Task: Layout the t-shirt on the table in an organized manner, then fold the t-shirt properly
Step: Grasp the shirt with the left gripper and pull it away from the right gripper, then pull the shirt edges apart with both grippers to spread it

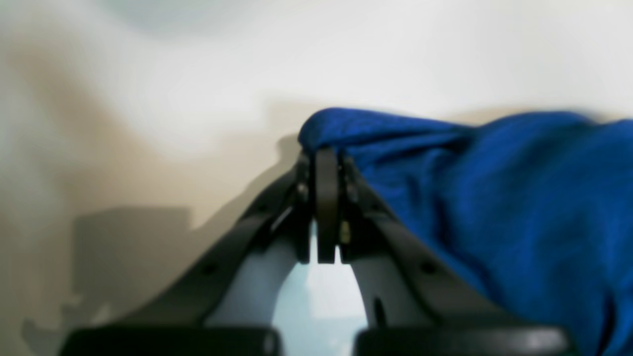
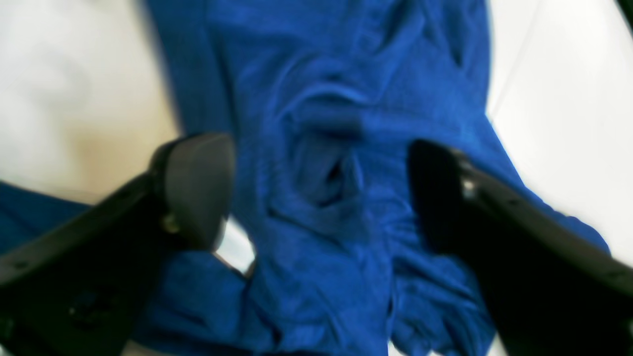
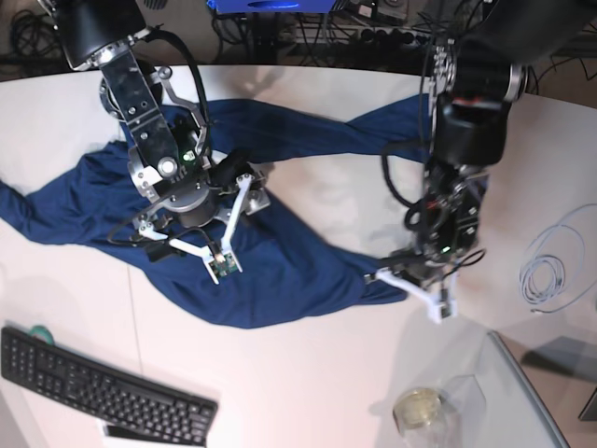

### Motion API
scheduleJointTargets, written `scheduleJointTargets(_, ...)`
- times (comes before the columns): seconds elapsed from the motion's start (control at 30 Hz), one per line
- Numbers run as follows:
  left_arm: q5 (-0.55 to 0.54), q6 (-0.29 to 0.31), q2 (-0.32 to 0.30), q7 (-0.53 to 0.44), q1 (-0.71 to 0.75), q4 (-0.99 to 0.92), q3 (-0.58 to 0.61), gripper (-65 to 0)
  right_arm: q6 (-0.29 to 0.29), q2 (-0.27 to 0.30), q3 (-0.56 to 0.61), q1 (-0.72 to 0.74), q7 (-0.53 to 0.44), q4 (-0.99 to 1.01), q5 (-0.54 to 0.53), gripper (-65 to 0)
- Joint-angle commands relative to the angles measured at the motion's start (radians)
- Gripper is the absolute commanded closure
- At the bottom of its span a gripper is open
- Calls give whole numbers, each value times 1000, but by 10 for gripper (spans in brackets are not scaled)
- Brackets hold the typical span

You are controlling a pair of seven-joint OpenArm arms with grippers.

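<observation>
Rumpled navy t-shirt [image 3: 280, 271] sprawls across table [image 3: 308, 373].

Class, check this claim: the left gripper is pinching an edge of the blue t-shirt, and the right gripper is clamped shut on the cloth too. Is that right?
Not quite. The left gripper does pinch the t-shirt, but the right gripper hangs open above the cloth, as the right wrist view shows.

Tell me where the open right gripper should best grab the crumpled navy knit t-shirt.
Probably the raised wrinkle ridge on the navy knit t-shirt, straight from above: the right gripper hangs open astride it, and the bunched fold gives cloth to pinch.
</observation>
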State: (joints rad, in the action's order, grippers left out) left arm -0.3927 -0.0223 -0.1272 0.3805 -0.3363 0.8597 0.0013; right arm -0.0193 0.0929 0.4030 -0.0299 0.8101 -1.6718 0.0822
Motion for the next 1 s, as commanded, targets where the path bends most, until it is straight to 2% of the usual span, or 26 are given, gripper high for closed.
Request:
scheduleJointTargets(0.0, -5, 12, -7, 13, 26, 94, -34, 0, -9, 0, -48, -11, -19, -46, 11, -617)
scheduleJointTargets(0.13, 1, 12, -65, 117, 207, 379, -183, 0, -9, -61, -255, -126, -100, -144, 11, -617)
scheduleJointTargets(0.33, -4, 17, -137, 140, 428, 625, -355, 0, -1, -135, -553, -226, -116, -159, 11, -618)
scheduleJointTargets(0.4, -4, 17, -145, 139, 472, 648, -406, 0, 31, -160, -634, -239, -114, -164, -9, -618)
scheduleJointTargets(0.47, -1, 17, -147, 139, 489, 648, -435, 0, 100, -164, -700, -239, -110, -156, -94, -618)
scheduleJointTargets(0.53, 2, 17, -147, 139, 497, 640, -444, 0, 141, -169, -769, -239, -82, -121, -200, -618)
scheduleJointTargets(0.6, 2, 17, -147, 140, 500, 640, -447, 0, 143, -160, -803, -226, -44, -75, -295, -618)
scheduleJointTargets(0.67, 2, 17, -147, 140, 500, 639, -446, 0, 143, -160, -809, -219, -24, -37, -339, -618)
scheduleJointTargets(0.87, 1, 17, -144, 140, 500, 640, -446, 0, 146, -160, -804, -169, -24, 97, -348, -617)
scheduleJointTargets(0.93, 1, 17, -145, 140, 500, 639, -446, 0, 147, -160, -806, -150, -24, 132, -348, -578)
scheduleJointTargets(0.97, 1, 17, -145, 140, 500, 639, -447, 0, 149, -155, -806, -143, -25, 146, -348, -527)
